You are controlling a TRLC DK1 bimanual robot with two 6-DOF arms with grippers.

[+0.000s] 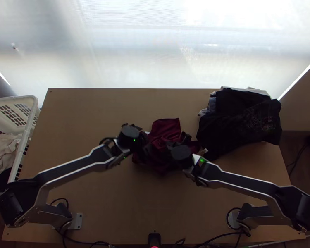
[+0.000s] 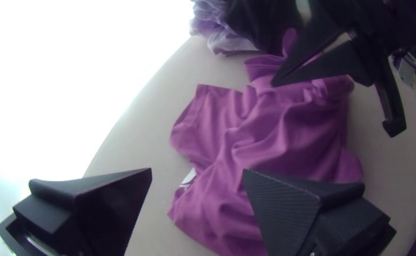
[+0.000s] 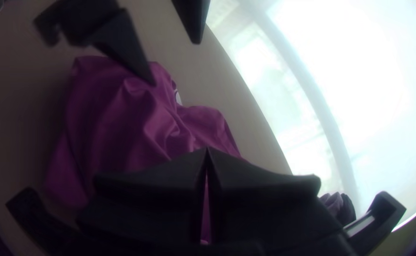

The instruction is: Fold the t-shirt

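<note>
The silver-and-black left arm and right arm angle inward over the wooden tabletop. The black, flat-fingered left pincer is open; the right pincer is closed, cloth grip indeterminable. Both partly obscure the rumpled maroon t-shirt at mid-tabletop.

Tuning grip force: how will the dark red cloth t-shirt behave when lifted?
Likely floppy: the t-shirt lies bunched in soft folds. Probably light: the fabric looks thin. A one-point lift may leave the rest sagging, since its edges splay loosely.
</note>
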